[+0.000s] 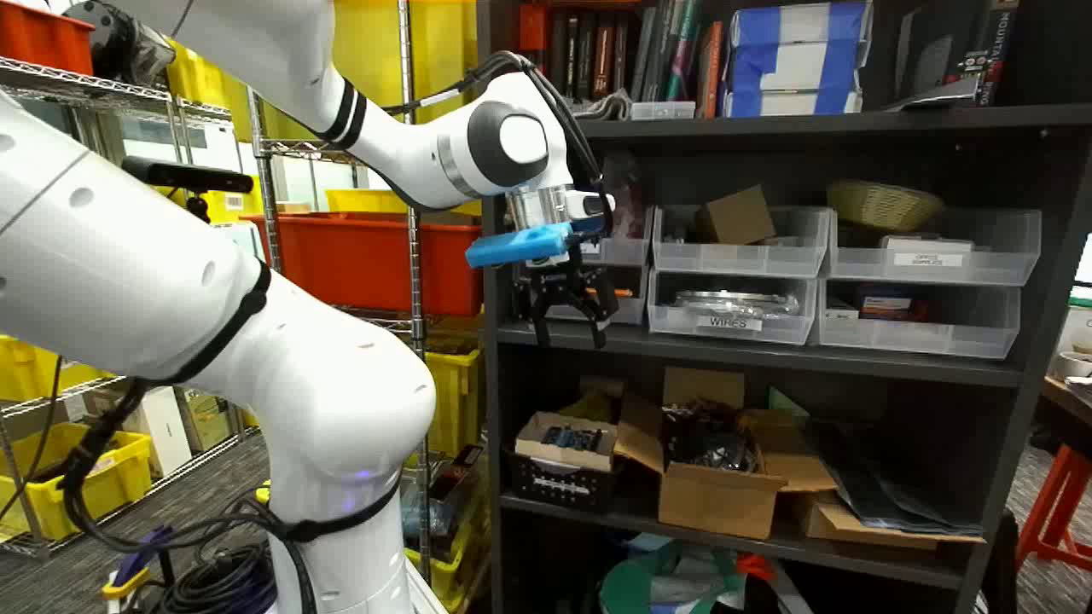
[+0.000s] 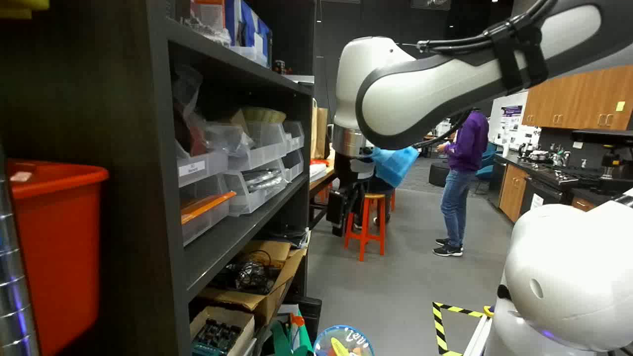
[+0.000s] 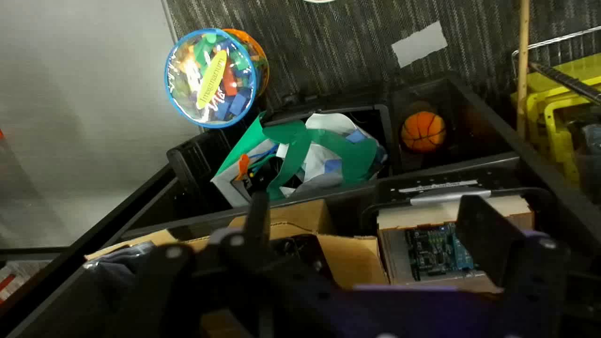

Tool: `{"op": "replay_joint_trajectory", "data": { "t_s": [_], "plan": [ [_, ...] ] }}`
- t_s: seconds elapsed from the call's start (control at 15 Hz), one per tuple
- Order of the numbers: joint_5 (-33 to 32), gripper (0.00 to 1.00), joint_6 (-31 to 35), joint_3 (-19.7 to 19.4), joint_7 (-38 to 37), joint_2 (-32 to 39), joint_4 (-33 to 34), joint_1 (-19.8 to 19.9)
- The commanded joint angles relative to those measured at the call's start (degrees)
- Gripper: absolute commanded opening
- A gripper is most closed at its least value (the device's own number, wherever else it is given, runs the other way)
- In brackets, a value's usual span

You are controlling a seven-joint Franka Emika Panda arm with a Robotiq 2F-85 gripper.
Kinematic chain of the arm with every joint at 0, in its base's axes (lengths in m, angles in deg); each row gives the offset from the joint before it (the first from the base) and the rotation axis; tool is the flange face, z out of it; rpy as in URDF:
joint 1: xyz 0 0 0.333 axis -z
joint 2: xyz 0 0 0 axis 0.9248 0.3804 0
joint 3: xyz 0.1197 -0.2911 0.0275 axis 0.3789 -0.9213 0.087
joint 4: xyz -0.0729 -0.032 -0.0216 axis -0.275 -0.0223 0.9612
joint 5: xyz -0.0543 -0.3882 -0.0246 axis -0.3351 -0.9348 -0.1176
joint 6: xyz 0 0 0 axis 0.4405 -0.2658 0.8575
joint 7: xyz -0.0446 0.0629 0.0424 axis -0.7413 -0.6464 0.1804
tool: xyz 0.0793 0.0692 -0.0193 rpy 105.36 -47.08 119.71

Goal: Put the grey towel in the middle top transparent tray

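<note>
Exterior view: jaws apart and empty, the tool (image 1: 572, 338) hangs clear of the middle top transparent tray (image 1: 738, 257), whose tilted cardboard (image 1: 740, 216) could keep what may be the grey towel (image 1: 607, 107), crumpled on the upper shelf (image 1: 836, 124), from settling.

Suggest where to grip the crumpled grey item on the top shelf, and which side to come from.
Pinch a raised fold of the crumpled grey item, coming from the open front, probably angled down. It lies bunched near the front edge of the top shelf, with books standing behind and a translucent box beside it; the uneven folds should offer purchase.
</note>
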State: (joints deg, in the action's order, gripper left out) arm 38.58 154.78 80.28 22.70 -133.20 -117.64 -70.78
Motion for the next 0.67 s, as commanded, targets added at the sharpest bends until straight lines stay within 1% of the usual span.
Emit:
{"op": "replay_joint_trajectory", "data": {
  "t_s": [0.0, 0.53, 0.6],
  "plan": [
    [-0.5, 1.0, -0.2, -0.5, -0.4, 0.1, -0.5, -0.6],
    [-0.5, 1.0, -0.2, -0.6, -0.4, 0.8, -0.8, -0.6],
    [-0.9, 1.0, 0.7, -0.5, -0.3, 0.8, -0.7, -0.4]
  ]
}}
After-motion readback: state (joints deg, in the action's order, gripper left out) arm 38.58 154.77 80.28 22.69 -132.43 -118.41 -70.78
